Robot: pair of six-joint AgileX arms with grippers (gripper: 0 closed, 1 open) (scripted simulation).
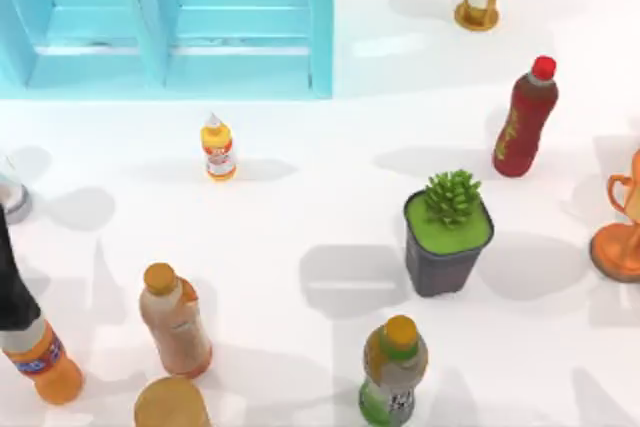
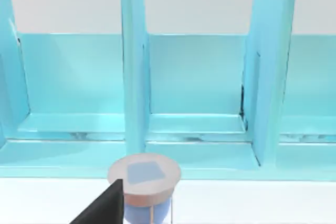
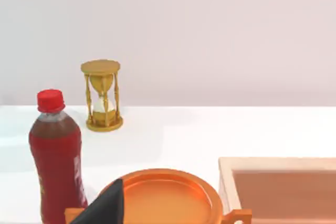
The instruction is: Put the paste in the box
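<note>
the paste (image 1: 217, 148) is standing upright on the white counter (image 1: 320, 237), a small yellow-orange squeeze bottle with a white pointed nozzle and a white-and-red label around its body. it is sitting in the open, apart from everything around it, a little in front of the box and roughly in line with the box's right compartment.

the box (image 1: 322, 37) is resting at the far left of the counter, a large light-blue translucent container with thick walls. upright dividers are splitting it into several compartments, and all are lying open toward the camera. in the left wrist view the box (image 2: 199, 77) is showing its pale blue back wall and thick upright partitions.
</note>
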